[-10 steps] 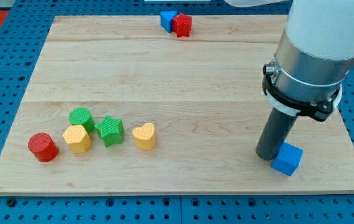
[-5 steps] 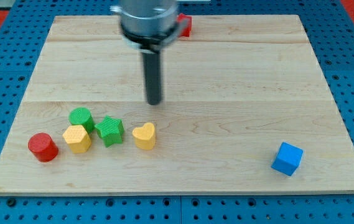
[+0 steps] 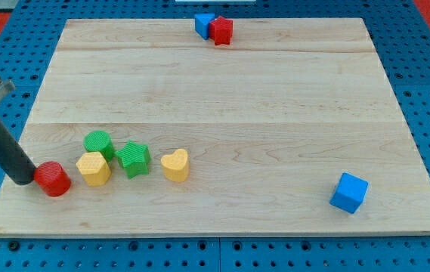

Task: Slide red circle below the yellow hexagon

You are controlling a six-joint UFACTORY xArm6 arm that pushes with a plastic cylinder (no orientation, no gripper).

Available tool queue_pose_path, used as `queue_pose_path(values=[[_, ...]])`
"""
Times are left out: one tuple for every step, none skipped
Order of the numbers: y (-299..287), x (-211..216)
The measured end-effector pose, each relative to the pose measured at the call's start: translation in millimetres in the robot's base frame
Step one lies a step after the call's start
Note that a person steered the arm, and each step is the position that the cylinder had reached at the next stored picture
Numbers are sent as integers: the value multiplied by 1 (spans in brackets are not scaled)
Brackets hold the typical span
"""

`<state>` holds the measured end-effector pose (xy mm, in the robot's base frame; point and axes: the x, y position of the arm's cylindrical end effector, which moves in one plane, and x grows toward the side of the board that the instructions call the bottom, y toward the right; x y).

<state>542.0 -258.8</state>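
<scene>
The red circle [image 3: 52,179] lies near the board's lower left corner. The yellow hexagon [image 3: 94,168] sits just to its right and slightly higher, apart from it by a small gap. My tip [image 3: 23,178] is at the red circle's left side, touching it or nearly so. The rod slants up toward the view's left edge.
A green circle [image 3: 98,143] touches the hexagon's top. A green star [image 3: 134,158] and a yellow heart [image 3: 175,165] lie to the right in a row. A blue cube [image 3: 349,192] is at lower right. A blue block [image 3: 204,24] and a red block [image 3: 221,30] sit at the top edge.
My tip has swept from beside the blue cube at the lower right, across the board's middle, to the left side of the red circle. No block has visibly moved.
</scene>
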Motion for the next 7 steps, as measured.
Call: queue_pose_path(values=[[26,0],[65,0],[107,1],[108,2],[80,29],[81,51],[93,49]])
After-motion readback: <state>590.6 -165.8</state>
